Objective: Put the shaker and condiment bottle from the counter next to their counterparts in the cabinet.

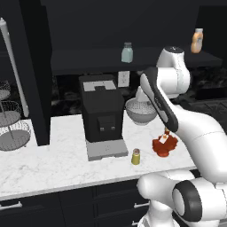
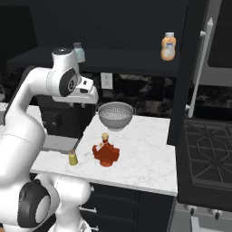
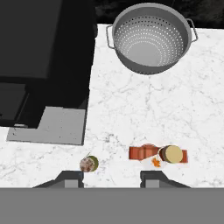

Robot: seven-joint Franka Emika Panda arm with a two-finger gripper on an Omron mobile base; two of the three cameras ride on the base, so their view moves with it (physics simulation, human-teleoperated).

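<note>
**Claw empty above counter, both items still on marble**

Hand view: gripper [image 3: 111, 178] at bottom centre, finger tips apart with nothing between them, high above the counter [image 3: 144, 109]. Shaker [image 3: 89, 164] lower left of centre, just above the left tip. Condiment bottle [image 3: 158, 154] lower right of centre, seen from above. Colander [image 3: 149, 37] top right; coffee machine [image 3: 41, 57] upper left. Left base view: shaker [image 1: 136, 156] and condiment bottle [image 1: 164, 144] lower centre-right. Cabinet [image 1: 88, 60] shelf across the top holds glass shaker [image 1: 127, 52] and orange bottle [image 1: 197, 41].
</note>
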